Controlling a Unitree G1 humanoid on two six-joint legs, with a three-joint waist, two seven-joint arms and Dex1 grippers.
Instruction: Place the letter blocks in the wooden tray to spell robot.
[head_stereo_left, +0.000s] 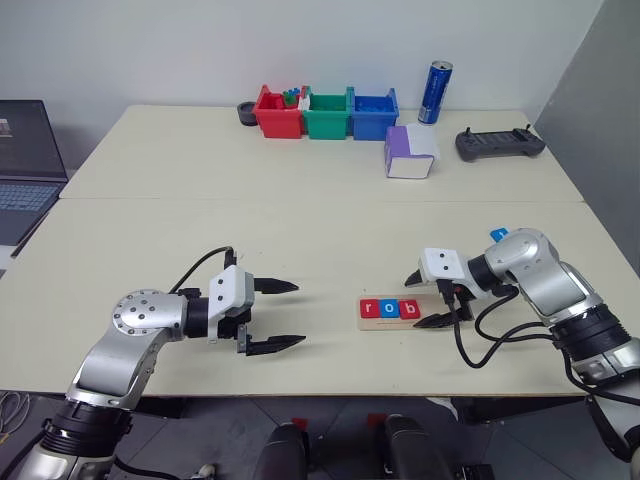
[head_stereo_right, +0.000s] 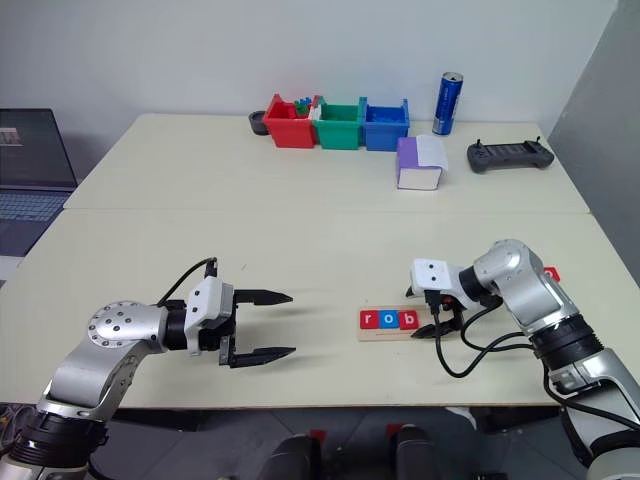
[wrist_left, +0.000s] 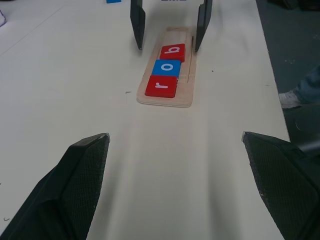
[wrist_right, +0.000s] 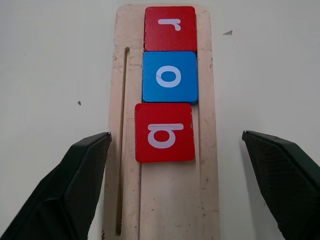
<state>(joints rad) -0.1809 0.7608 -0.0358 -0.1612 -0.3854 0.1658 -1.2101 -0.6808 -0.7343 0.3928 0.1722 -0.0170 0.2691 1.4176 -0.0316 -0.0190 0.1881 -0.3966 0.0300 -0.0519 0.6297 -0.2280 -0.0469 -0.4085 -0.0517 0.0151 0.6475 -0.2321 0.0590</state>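
On the near right of the worktop my right claw (head_stereo_left: 432, 298) hangs open over the wooden tray (wrist_right: 165, 200) holding r, o, b (wrist_right: 164, 132); next I must seat the b properly.
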